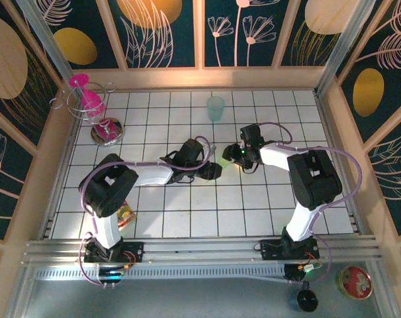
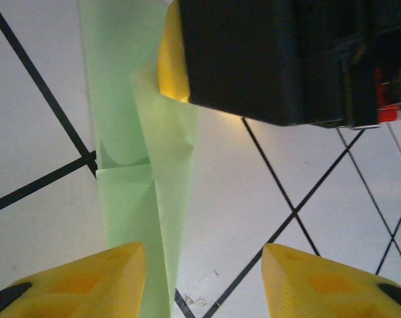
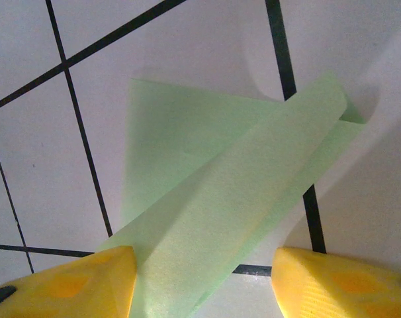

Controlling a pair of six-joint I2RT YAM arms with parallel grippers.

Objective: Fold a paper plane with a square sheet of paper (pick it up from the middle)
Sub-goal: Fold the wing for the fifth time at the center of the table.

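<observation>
Nearly nose to nose over the tiled surface (image 1: 187, 218), the left tool (image 2: 204, 281) and the right tool (image 3: 204, 278) bracket a part-folded paper plane (image 2: 144, 172), light green and creased lengthwise. Both tools stand with jaws parted and nothing pinched. From the left wrist, the plane runs from just beside one of that tool's yellow fingers straight ahead to the right tool, where a yellow fingertip (image 2: 172, 66) meets the paper's far end. From the right wrist, the paper fans out ahead of the right tool. One long flap is lifted off the layer beneath and passes between the fingers, close against one of them.

The step in hand appears to be laying that raised flap down along the centre crease. Done well, one tool would pin the flat layer near its own fingertips while the other presses the flap down along the fold, slowly, since thin paper slides and buckles easily.

From above, the arms cover most of the paper, with a sliver of green between the tools. Whether the right fingertip presses the plane or merely grazes it cannot be told. A pale teal cup (image 1: 216, 108) stands well beyond the tools.
</observation>
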